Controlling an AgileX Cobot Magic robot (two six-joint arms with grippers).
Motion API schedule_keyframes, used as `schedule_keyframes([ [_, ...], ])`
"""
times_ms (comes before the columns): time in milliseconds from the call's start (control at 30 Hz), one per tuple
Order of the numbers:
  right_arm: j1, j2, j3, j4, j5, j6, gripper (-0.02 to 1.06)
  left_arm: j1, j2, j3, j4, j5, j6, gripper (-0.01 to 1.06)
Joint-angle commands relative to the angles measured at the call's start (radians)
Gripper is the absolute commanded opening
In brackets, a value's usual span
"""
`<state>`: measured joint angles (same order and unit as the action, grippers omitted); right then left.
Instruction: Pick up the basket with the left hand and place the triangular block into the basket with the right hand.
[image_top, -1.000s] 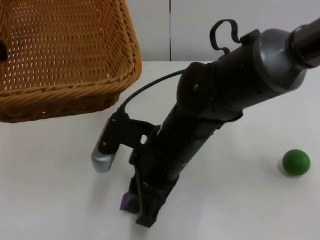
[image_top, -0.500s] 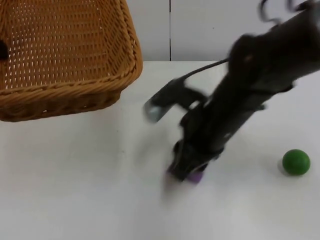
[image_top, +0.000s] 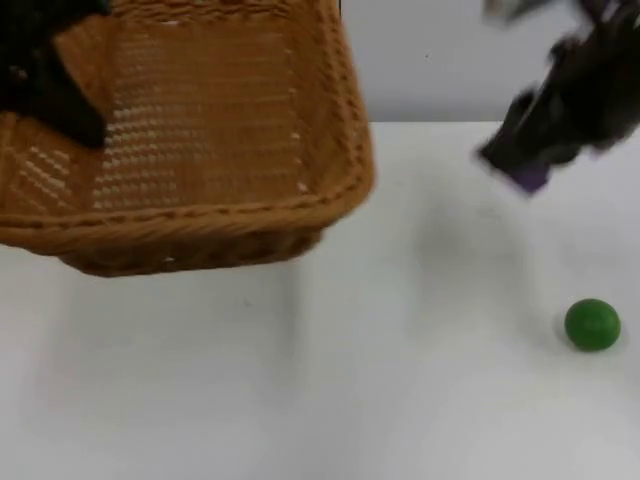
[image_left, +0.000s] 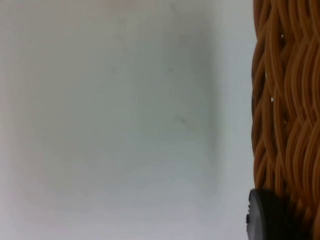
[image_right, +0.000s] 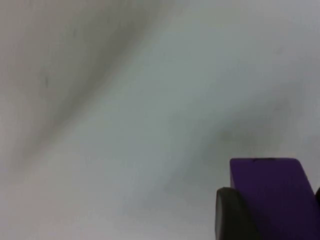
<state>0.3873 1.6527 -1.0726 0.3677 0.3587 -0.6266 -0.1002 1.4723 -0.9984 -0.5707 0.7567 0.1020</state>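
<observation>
Bare table (image_top: 330, 400) ahead, green ball (image_top: 592, 325) at right, raised basket (image_top: 215, 215) left

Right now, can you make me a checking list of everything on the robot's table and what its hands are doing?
Surface: white table top, bare in front of the basket.
Job's things: woven wicker basket, lifted and tilted at the left side; purple triangular block, held up in the air at the right, not yet in the basket.
Clutter: green ball resting on the table at the right, apart from everything.
Grippers: left gripper clamped on the basket's far left rim; right gripper shut on the purple block, raised above the table.
Cables: nothing seen worth noting.
Surroundings: grey partition wall behind the table.
</observation>
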Motion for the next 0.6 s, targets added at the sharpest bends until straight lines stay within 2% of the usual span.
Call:
schedule_keyframes([
  [0,-0.005,-0.122,0.005,-0.110,-0.003,0.107,0.00,-0.042,0.019,-0.003,-0.069,-0.035,-0.002,0.01],
  [33,-0.005,-0.122,0.005,-0.110,-0.003,0.107,0.00,-0.042,0.019,-0.003,-0.069,-0.035,-0.002,0.01],
  [167,-0.005,-0.259,0.005,-0.207,0.029,0.224,0.00,-0.102,0.075,-0.003,-0.079,-0.037,0.006,0.01],
  [367,0.003,-0.357,0.005,-0.207,0.054,0.279,0.00,-0.170,0.138,-0.003,-0.103,-0.061,0.006,0.01],
  [567,0.127,-0.388,0.005,-0.207,0.083,0.312,0.00,-0.253,0.195,-0.003,-0.155,-0.114,0.006,0.01],
])
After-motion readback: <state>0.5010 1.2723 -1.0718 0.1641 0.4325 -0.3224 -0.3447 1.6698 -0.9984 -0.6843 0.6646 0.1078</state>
